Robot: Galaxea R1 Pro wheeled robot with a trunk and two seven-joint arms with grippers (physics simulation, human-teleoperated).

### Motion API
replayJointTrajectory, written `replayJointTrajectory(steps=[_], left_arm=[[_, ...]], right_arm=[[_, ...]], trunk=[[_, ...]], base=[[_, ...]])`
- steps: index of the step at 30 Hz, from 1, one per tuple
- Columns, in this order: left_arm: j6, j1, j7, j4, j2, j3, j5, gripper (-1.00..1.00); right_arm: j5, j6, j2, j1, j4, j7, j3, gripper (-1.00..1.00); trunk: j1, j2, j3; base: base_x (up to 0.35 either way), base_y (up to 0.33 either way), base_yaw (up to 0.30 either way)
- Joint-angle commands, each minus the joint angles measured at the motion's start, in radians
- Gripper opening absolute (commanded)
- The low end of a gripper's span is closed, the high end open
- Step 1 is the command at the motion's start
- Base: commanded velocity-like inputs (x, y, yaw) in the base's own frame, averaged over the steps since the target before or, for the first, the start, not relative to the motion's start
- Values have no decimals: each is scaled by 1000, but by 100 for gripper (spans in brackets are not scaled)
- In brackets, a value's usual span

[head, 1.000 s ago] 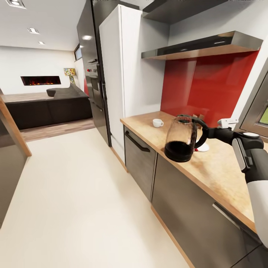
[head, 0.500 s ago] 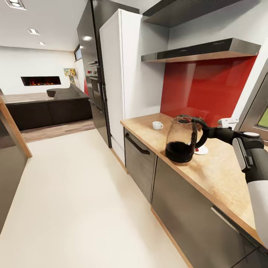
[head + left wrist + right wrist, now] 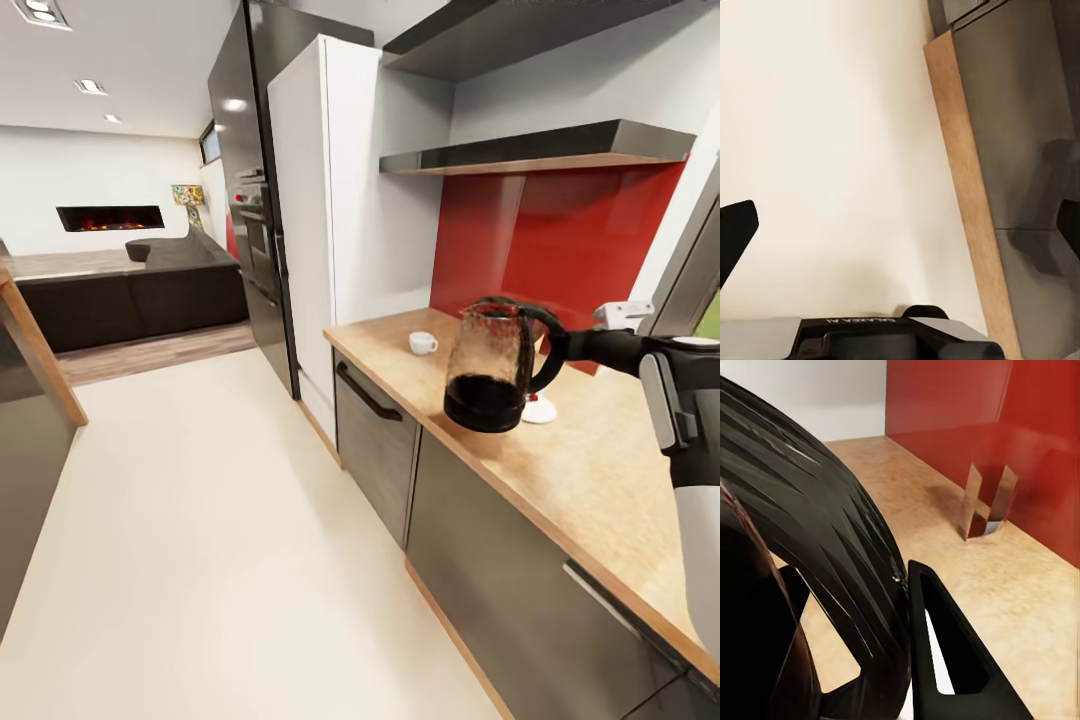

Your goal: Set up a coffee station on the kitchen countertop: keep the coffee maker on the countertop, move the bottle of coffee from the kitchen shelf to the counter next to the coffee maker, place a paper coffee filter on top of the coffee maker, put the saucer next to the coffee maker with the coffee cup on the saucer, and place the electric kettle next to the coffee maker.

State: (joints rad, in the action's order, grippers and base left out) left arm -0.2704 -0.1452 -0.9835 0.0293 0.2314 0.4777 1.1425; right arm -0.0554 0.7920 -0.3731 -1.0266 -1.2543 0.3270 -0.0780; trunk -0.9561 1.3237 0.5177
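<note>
electric kettle [image 3: 489,368]: held in the air over the front edge strip of the kitchen countertop [image 3: 590,470], tilted a little; clear glass body, black base, black loop handle.
right gripper [image 3: 556,346]: fingers clamped on the electric kettle's handle — in the right wrist view a black finger [image 3: 949,656] lies tight against the ribbed handle [image 3: 832,540].
left gripper: dark fingertips [image 3: 733,234] at both sides of the left wrist view, pale floor [image 3: 832,150] and a wooden edge strip below it; fingers look spread, nothing between them.
handling: glass, so probably fragile and fairly heavy for its size; rigid; the loop handle is the sensible hold — the round glass wall would likely slip. Hung from the handle, it may swing and should go down base-flat.
coffee cup [image 3: 423,343]: on the worktop near its far end, well apart from the kettle.
saucer [image 3: 538,410]: white dish on the worktop, just behind the kettle, partly hidden; a low pass could clip it.
backsplash [image 3: 560,240]: red, behind the worktop; a small brown thing [image 3: 986,502] stands near it — cannot tell what it is.
kitchen shelf [image 3: 540,148]: dark slab above, well clear of the kettle.
way forward: open worktop toward the robot looks free for set-down.
</note>
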Motion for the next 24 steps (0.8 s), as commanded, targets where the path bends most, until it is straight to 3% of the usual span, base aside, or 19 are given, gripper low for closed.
replayJointTrajectory(steps=[1, 8, 17, 24], left_arm=[[-6, 0, -1, 0, 0, 9, 6, 100], [-6, -1, -1, 0, 0, 9, 6, 100], [-6, 0, -1, 0, 0, 9, 6, 100], [-7, 0, -3, 0, 0, 9, 6, 100]], right_arm=[[-8, 9, -1, -1, -3, 1, -1, -100], [-7, 13, -3, -1, -7, 2, -2, -100], [-5, 13, -3, -1, -8, 72, -2, -100], [-4, 13, -4, -1, -8, 81, -1, -100]], trunk=[[4, -7, -2], [31, -56, -24], [31, -56, -24], [31, -56, -24]], base=[[0, 0, 0], [0, 0, 0], [0, 0, 0], [0, 0, -11]])
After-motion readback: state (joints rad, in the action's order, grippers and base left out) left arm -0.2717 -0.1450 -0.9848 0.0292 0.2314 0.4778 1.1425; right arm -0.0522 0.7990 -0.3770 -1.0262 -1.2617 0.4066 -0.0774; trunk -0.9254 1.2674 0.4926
